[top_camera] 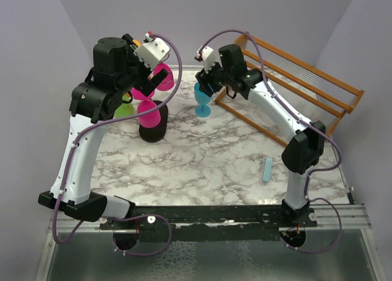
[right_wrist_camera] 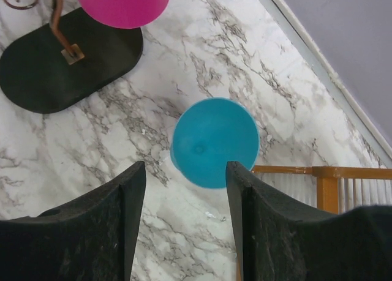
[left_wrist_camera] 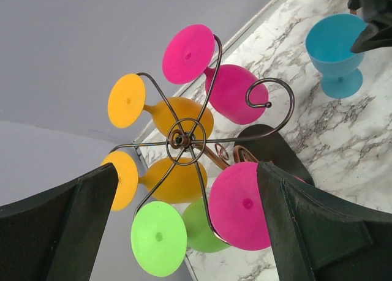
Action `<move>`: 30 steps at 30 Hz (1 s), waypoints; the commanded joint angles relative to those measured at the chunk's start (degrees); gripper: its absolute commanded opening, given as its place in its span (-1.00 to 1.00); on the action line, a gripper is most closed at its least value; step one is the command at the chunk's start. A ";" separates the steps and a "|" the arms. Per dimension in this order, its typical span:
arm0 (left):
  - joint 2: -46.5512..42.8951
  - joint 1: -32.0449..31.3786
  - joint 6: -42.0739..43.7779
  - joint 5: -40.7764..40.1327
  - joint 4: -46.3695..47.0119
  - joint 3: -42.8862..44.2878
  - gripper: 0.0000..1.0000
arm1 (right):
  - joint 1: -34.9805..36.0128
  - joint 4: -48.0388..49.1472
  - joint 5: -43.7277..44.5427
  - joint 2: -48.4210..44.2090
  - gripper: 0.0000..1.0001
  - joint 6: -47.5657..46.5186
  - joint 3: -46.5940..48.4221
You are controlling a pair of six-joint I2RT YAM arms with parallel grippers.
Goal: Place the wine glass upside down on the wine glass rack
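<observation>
Top external view: the table (top_camera: 208,164) holds the rack (top_camera: 152,129) at back left. Five glasses (left_wrist_camera: 187,54) hang on it bowl-down by their feet, and one hook (left_wrist_camera: 267,91) is free. The blue glass (top_camera: 203,98) stands upright nearby, not hung yet. The right gripper (right_wrist_camera: 185,166) hangs over it, fingers spread, likely to grab it. The left gripper (left_wrist_camera: 187,166) is spread over the rack.

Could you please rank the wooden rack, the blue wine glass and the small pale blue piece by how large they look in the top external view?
1. wooden rack, by far the largest.
2. blue wine glass, partly hidden by the right arm.
3. pale blue piece, the smallest, though nearest the camera.
</observation>
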 commanded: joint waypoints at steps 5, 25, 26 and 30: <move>-0.69 0.18 -0.91 0.74 0.59 1.35 0.98 | 0.71 -0.08 12.81 9.04 -0.05 -0.54 6.71; 0.55 0.20 -0.30 1.84 -0.47 2.75 0.98 | 0.38 0.78 19.44 14.87 -0.24 -1.84 9.19; 0.60 0.20 -0.35 1.59 -0.42 2.93 0.98 | 0.28 0.71 19.39 15.03 -0.24 -1.77 9.19; 0.78 0.15 -0.35 1.71 -0.59 3.27 0.98 | -0.19 -0.33 18.69 15.90 -0.26 -1.38 9.85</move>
